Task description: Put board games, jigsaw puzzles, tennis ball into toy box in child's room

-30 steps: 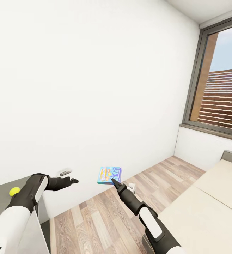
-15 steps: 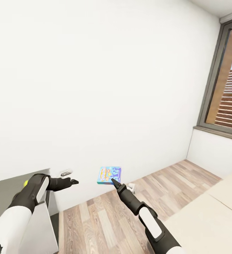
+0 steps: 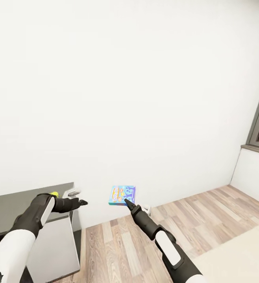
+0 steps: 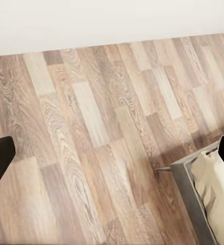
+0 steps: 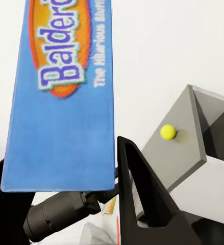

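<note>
One board game (image 3: 122, 195), one tennis ball (image 5: 168, 131)

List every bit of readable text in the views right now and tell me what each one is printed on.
"Balderd...", cut off at the frame edge: on the orange oval logo of the blue board game held in the right gripper.
"The Hilarious Bluffi...", also cut off: beside that logo on the same box.
In the head view the box's print is too small to read.
No other text is visible.
</note>
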Available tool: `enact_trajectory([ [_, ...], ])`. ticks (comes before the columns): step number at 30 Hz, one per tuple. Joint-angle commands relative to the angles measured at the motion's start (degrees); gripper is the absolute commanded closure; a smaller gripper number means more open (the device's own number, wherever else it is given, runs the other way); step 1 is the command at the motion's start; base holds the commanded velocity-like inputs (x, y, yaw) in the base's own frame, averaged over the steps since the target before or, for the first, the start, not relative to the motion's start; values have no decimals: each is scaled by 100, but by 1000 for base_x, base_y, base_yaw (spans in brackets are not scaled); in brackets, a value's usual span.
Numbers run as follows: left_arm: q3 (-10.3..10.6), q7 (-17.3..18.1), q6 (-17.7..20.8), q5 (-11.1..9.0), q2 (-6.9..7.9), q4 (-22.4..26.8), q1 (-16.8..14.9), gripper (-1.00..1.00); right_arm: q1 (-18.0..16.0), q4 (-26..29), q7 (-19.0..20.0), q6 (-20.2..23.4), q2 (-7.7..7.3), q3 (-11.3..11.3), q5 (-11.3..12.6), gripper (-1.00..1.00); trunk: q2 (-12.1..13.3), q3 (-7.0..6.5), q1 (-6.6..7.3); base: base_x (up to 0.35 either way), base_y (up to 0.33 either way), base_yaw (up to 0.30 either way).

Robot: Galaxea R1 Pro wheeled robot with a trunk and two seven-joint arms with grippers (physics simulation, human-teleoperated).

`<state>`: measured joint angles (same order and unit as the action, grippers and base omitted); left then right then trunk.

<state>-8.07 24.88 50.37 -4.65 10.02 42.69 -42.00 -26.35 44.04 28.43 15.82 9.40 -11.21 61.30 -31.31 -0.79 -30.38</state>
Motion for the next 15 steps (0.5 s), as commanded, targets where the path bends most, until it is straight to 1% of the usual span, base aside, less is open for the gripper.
enact_trajectory([
  [1, -12, -41, 8, -48, 0, 2, -1, -100, -2, -1, 4, 43, 0, 1, 66, 100, -3, 2, -2, 0, 0, 285],
  [6, -17, -177, -105, -45, -21, -12, 0, -100, -2, -1, 4, 44, -8, 4, 66, 100, -3, 2, -2, 0, 0, 286],
  [15, -19, -210, -122, -44, -58, -15, -1, -100, -2, -1, 4, 42, -9, -10, 82, 100, -3, 2, -2, 0, 0, 286],
])
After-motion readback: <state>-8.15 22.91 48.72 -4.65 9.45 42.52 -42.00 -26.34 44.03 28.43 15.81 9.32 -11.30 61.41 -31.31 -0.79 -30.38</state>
